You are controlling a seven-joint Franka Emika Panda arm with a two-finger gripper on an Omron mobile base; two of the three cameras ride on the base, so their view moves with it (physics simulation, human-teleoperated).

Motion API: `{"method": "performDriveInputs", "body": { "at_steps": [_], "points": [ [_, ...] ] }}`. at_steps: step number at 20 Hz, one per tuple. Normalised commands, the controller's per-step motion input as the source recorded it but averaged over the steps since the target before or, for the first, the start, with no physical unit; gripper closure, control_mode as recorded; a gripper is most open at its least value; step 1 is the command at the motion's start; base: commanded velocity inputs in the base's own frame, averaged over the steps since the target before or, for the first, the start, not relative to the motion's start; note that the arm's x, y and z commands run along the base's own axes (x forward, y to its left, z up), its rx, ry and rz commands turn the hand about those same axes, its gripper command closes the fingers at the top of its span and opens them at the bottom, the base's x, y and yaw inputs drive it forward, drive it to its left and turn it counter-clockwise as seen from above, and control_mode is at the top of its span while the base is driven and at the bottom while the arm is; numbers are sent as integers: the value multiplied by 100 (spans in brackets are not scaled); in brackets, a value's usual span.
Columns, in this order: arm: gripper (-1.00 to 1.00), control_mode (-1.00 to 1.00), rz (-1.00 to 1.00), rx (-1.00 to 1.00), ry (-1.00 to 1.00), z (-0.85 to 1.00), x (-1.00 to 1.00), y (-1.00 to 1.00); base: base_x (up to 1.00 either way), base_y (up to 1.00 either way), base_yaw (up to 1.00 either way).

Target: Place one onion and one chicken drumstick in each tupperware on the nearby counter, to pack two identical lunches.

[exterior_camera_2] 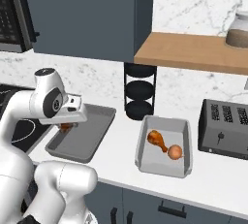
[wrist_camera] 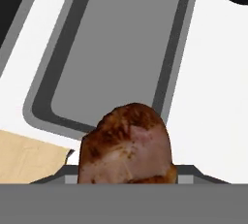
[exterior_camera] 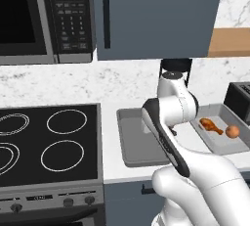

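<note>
We see two grey tupperware trays on the white worktop [exterior_camera_2: 213,182]. The right tray [exterior_camera_2: 145,150] holds a chicken drumstick [exterior_camera_2: 157,139] and an onion [exterior_camera_2: 175,152], lying just beside each other. The left tray [exterior_camera_2: 92,136] sits beside the stove [exterior_camera: 49,142], and its visible floor is bare.

The arm bends over the left tray, and the pincer [exterior_camera_2: 66,127] hangs by that tray's near-right corner. In the hand view a second drumstick [wrist_camera: 127,145] rises from the bottom edge, browned at the top and paler on its face, with the left tray's floor behind it. In the right base view a small brown piece shows just under the wrist. We read the pincer as clamped on this second drumstick, though its fingertips are hidden behind the meat.

Around the trays: a black three-tier round rack [exterior_camera_2: 139,92] stands at the wall between and behind them, near the right tray's far rim. A dark toaster [exterior_camera_2: 225,128] stands to the right of the right tray. A wooden shelf [exterior_camera_2: 193,51] above carries a jar [exterior_camera_2: 240,29]. A microwave [exterior_camera: 44,19] hangs over the stove, next to a blue-grey wall cabinet [exterior_camera: 156,14]. From the left base view, the arm's own elbow and forearm hide part of the left tray.
</note>
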Motion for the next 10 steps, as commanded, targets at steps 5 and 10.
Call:
{"method": "performDriveInputs", "body": {
  "at_steps": [5,10],
  "points": [
    [100,-100,-4,-9,0,-85,55,-4,0,0,0],
    [100,-100,0,0,0,-48,96,-7,0,0,0]
  ]
}}
